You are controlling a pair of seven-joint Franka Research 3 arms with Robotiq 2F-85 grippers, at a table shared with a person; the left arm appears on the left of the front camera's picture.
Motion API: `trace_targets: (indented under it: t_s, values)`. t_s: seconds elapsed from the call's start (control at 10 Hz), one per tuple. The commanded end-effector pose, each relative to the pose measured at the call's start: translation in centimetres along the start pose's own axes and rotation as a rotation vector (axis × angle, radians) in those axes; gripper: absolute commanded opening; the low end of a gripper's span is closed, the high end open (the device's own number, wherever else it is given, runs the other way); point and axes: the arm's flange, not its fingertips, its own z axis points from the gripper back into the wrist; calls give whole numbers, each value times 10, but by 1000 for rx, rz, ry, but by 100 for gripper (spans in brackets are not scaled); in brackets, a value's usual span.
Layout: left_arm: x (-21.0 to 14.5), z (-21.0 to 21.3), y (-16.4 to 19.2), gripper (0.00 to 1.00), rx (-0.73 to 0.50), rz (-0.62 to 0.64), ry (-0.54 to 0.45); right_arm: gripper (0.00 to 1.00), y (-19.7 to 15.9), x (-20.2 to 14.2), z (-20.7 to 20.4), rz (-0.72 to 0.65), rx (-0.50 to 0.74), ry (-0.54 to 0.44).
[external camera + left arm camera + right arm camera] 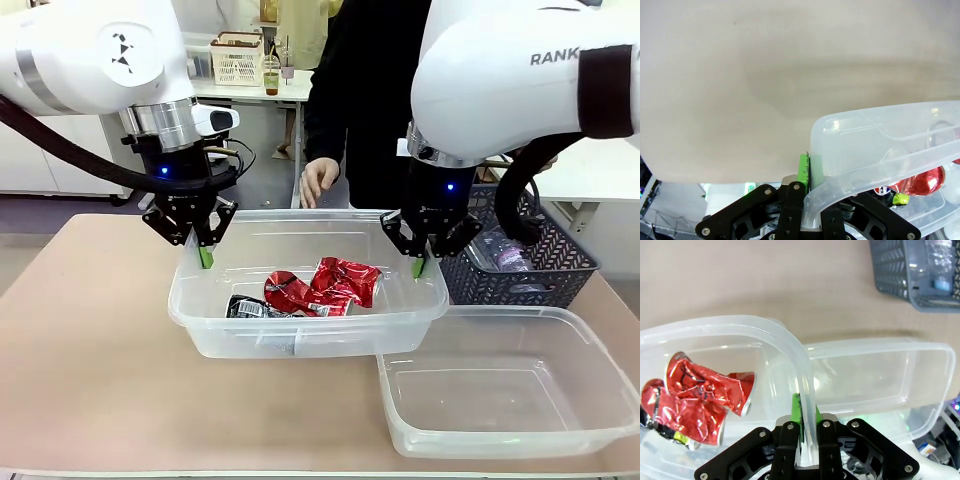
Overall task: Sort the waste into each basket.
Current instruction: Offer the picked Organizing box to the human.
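— Front view first: what had the tools got?
— Both were clenched on one clear tub (330, 338). The left tool (204, 258) pinched its left rim and the right tool (420, 266) its right rim, each with one finger inside the wall and one outside.
— Did the wrist views agree?
— Yes. On the left wrist a green pad (803, 170) lay flat against the tub's wall near a corner. On the right wrist the rim ran straight up between the two fingers.
— And the waste?
— Crushed red cans (322, 285) lay in the middle of that tub, with a small dark can (250, 307) just beside them on the left. A clear bottle (505, 255) lay in the dark lattice basket (560, 275).
— What crowded the tub?
— A second clear tub (500, 440), empty, sat at the near right. The held tub's near right corner overlapped its far left corner in the picture. The lattice basket stood just beside the right tool, on its outer side. A person's hand (318, 182) hung just behind the far rim, apart from both tools. Farther back a white slatted basket (237, 60) stood on another table.
— Was the held tub off the surface (90, 350)?
— I could not tell.
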Motion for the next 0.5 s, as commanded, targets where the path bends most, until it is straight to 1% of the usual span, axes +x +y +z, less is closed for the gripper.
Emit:
trace_targets:
  t_s: [0.0,0.4]
  values:
    - [-5,1,1,4,3,-7,-3,5,4,-1,5,-7,-1,3]
    - [-5,1,1,4,3,-7,-3,5,4,-1,5,-7,-1,3]
